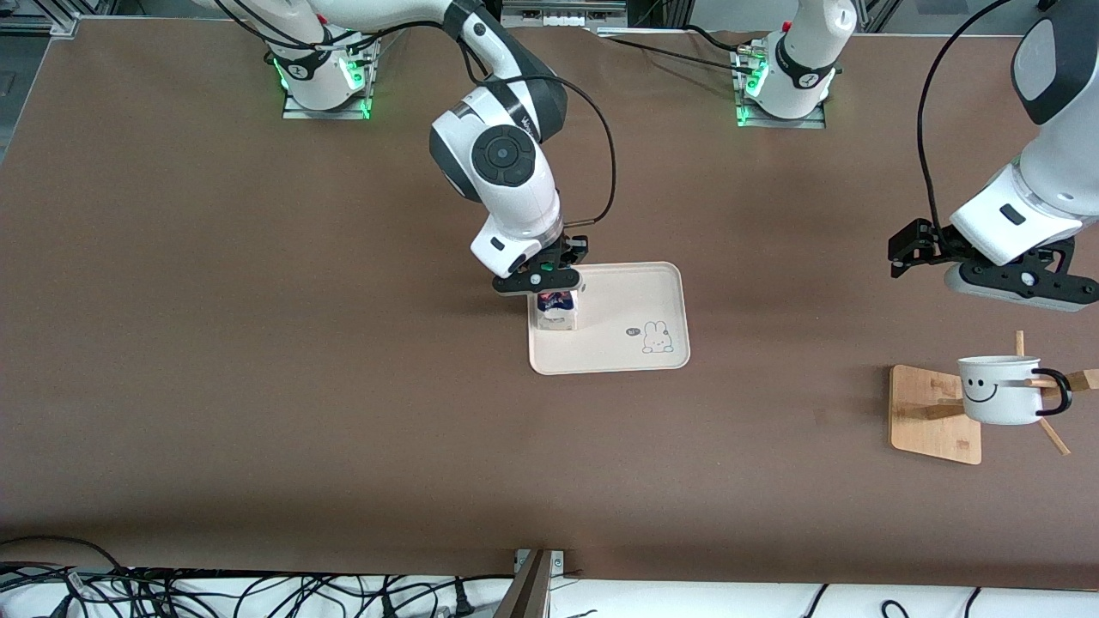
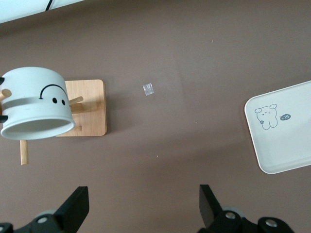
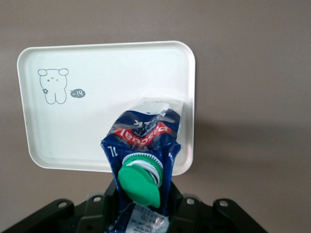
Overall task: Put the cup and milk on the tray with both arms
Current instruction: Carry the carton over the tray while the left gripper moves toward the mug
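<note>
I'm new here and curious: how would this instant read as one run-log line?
right end effector: shut on milk carton, over tray | left end effector: open, above bare table near smiley mug on wooden stand

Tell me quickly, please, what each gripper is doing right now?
Left gripper: open, empty, over bare table near the cup.
Right gripper: shut on the milk, over the tray.

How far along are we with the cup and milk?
Nothing is released yet. In hand: the right gripper is shut on the milk, over the tray at its end toward the right arm. Left: the cup hangs on the wooden stand; the left gripper is open above the table, holding nothing.
</note>
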Action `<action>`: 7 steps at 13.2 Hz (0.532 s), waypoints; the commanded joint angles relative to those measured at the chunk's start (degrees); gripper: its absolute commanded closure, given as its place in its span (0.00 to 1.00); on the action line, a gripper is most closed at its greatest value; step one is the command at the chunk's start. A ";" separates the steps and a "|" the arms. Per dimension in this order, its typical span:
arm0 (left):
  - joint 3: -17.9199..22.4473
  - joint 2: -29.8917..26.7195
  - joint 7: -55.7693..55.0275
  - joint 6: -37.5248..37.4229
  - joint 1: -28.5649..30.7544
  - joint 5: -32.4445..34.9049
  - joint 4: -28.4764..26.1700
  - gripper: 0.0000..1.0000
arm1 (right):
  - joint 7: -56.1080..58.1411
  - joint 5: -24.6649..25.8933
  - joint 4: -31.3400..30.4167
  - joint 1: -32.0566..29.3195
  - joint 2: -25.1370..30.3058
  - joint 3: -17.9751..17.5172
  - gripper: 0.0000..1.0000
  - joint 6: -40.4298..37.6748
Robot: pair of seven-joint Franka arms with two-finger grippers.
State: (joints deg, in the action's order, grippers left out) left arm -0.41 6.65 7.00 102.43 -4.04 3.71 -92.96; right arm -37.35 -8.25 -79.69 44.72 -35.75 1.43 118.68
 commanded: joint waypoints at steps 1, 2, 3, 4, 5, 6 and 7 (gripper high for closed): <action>0.06 1.78 -0.41 -1.09 -0.53 -0.46 3.13 0.00 | -0.27 1.47 0.85 0.45 -0.11 0.59 0.62 -3.09; 0.06 1.79 -0.49 -0.92 -0.97 -0.29 3.13 0.00 | 0.00 1.83 1.03 0.37 -0.02 0.60 0.62 -3.97; 0.15 1.96 -0.76 -0.65 -1.06 -0.28 3.13 0.00 | 0.17 1.74 1.03 0.02 -0.02 0.60 0.62 -4.06; 0.15 3.01 -1.37 -0.56 -0.88 -0.28 3.13 0.00 | -0.09 1.66 1.03 0.01 -0.02 0.60 0.62 -4.07; 0.15 3.36 -2.07 -0.48 -0.97 -0.37 3.13 0.00 | -0.87 1.57 0.94 0.36 -0.19 0.60 0.61 -4.07; 0.15 3.28 -2.69 1.00 -0.88 -0.37 3.13 0.00 | -1.06 1.65 0.86 0.54 -0.46 0.60 0.60 -3.63; 0.15 3.19 -2.87 2.06 -0.88 -0.28 2.96 0.00 | -1.06 1.66 0.77 0.63 -0.63 0.60 0.50 -3.45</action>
State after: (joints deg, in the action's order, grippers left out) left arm -0.46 8.82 5.17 103.65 -4.66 3.71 -91.80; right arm -37.35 -7.61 -79.29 44.71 -35.71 1.67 115.99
